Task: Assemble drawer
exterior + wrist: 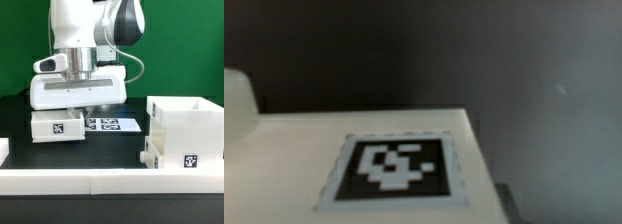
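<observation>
A: Exterior view, left to right. First item?

B: Small tray (57, 126), printed face toward the camera, held just off the black table (15, 118) at the exterior view's left. The gripper (82, 107) hangs directly over its right end. The claw is clenched on the tray.

A: Wrist view?

B: A white top face carrying a tag (397, 168) fills the lower part. No fingers are visible there.

A: Next?

B: Marker board (112, 124), flat, just beside the small tray. Then a second tray (150, 152), low against the tall casing (185, 122) at the exterior view's right. A long white rail (100, 181) runs across the front.
</observation>
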Tool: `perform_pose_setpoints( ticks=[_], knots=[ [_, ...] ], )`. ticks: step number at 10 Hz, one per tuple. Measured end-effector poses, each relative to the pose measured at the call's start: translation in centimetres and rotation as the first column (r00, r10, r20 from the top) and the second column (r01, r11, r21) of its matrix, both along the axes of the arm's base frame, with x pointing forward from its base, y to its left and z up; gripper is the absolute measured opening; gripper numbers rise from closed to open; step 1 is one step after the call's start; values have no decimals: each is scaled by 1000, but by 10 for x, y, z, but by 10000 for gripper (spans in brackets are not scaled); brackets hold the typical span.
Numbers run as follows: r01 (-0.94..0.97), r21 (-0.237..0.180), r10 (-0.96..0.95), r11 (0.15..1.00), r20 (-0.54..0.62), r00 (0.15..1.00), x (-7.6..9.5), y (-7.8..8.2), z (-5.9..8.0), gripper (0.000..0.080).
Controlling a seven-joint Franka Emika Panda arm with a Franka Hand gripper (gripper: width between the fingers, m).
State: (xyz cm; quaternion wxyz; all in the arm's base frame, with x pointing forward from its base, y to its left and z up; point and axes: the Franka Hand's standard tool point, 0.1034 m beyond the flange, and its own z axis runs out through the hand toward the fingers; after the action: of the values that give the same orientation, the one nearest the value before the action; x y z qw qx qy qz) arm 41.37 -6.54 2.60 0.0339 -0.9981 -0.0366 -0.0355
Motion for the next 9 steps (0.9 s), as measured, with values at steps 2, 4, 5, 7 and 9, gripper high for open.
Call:
perform_pose_setpoints(
  ticks=[2, 4, 5, 7, 9],
  knots=[
    [6, 15, -6, 1000, -4, 1000, 19, 14, 8, 41],
    [33, 27, -33, 999, 2, 999, 40, 38, 21, 41],
    [0, 25, 0, 1000, 5, 1000, 40, 39, 20, 41],
    [-12, 24, 12, 1000, 4, 1000, 39, 37, 19, 41],
    [-239, 11, 239, 971, 10, 971, 43, 28, 19, 41]
  ],
)
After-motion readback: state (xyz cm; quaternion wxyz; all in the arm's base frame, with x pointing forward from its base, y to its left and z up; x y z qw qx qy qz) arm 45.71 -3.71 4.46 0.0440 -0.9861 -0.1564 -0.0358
